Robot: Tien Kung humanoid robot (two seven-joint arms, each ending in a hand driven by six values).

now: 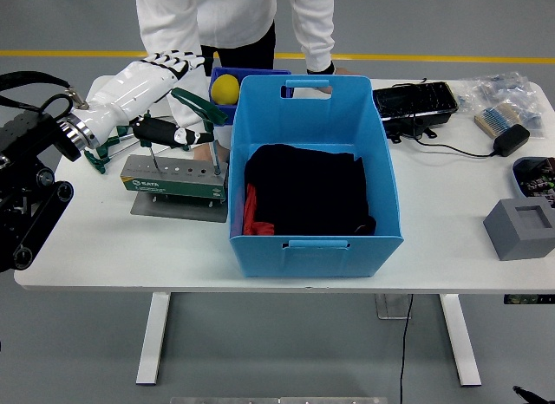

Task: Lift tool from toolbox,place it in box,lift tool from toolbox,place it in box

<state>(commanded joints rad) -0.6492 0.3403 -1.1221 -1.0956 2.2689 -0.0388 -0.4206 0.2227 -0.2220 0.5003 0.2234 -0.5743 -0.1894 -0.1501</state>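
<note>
Head view. Toolbox (173,180), a grey-green drilled holder block on a grey plate, is sitting left of centre on the white surface (113,248), just beside the left wall of the blue box (314,174).

Two T-handle tools are standing upright in the block, shafts vertical. The taller tool (205,118) is at the block's right end; its green handle is running diagonally, upper left to lower right, w/ the long axis tilted down toward the box. The shorter tool (147,133) is at the block's left end; its handle is largely hidden behind the hand. More green T-handle tools (102,148) are lying flat on the surface at the left, behind the arm, shafts roughly horizontal.

Left hand (165,92) is reaching in from the left edge over the block, white forearm shell slanting up to the right. Four fingers (178,57) are extended, held close together, pointing to the upper right; the thumb (169,133) is stretching separately to the right below the palm, tip near the taller tool's shaft. Contact w/ either tool cannot be told; nothing is visibly clasped.

Box interior: dark cloth (303,192) w/ a red item (250,215) at its left. A yellow ball (225,88) is sitting in a small blue bin behind the box.

A person (234,18) in white sleeves is standing at the far side, one hand (323,70) behind the box's far rim.
</note>
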